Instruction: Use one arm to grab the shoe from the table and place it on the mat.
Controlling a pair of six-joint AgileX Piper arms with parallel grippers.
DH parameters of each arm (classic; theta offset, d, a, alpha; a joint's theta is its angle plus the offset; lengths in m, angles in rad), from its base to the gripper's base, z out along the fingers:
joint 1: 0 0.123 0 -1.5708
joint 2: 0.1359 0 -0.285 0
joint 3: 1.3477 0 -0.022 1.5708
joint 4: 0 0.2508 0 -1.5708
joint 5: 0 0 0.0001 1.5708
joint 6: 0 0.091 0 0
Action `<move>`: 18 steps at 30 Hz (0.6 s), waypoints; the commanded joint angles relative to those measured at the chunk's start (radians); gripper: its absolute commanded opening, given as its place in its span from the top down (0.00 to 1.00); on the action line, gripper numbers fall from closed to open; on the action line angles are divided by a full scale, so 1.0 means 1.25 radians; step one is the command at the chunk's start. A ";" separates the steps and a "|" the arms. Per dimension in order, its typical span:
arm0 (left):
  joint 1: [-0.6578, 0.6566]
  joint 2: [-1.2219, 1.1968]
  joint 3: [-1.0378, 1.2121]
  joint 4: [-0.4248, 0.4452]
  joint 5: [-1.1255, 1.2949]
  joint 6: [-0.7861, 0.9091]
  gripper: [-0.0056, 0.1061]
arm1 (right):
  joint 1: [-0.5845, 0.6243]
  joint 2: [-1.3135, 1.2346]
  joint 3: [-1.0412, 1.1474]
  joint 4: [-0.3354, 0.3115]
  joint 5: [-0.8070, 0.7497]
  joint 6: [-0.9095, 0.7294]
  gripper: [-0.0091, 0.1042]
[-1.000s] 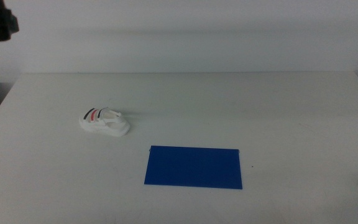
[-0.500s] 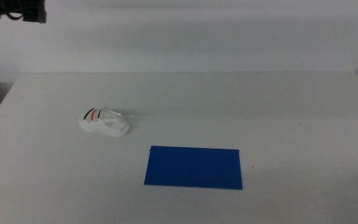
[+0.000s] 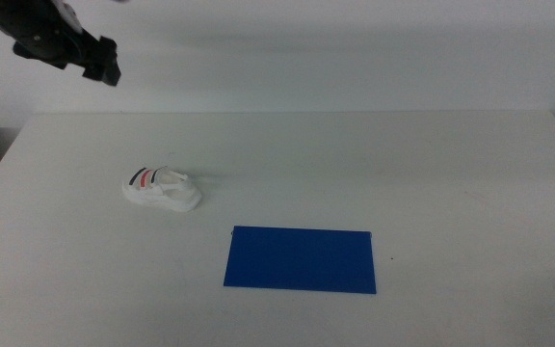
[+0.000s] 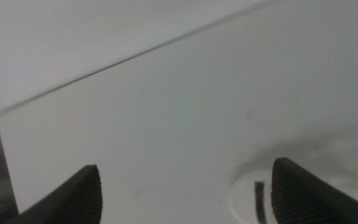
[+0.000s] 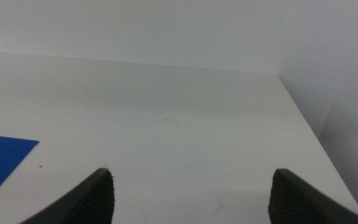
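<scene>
The shoe (image 3: 162, 189) is judged light, with a stiff sole; across the sole it is best taken. The left gripper (image 3: 104, 67), jaws apart, hangs high above the desk (image 3: 451, 173); the right gripper (image 5: 188, 199) is also held open.

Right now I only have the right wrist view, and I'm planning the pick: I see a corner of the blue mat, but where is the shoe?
Observer: The shoe lies on the table, apart from the mat, toward the left arm's side.
Operator: Is anything holding it?
Observer: No; the left pincer hangs high over the table's far left corner, clear of it.
Operator: Its jaws?
Observer: Wide apart in the left wrist view. Your right pincer is outside the middle view.
</scene>
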 commanded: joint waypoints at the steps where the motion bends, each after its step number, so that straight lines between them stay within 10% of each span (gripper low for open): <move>1: -0.008 -0.042 -0.029 -0.029 -0.024 0.104 0.11 | 0.001 -0.021 0.004 -0.007 -0.061 -0.006 0.35; 9: -0.032 -0.006 -0.029 -0.082 0.119 0.383 0.11 | 0.001 -0.021 0.004 -0.007 -0.061 -0.006 0.35; 18: -0.088 0.020 -0.027 0.032 0.302 0.593 0.11 | 0.001 -0.021 0.004 -0.007 -0.061 -0.006 0.35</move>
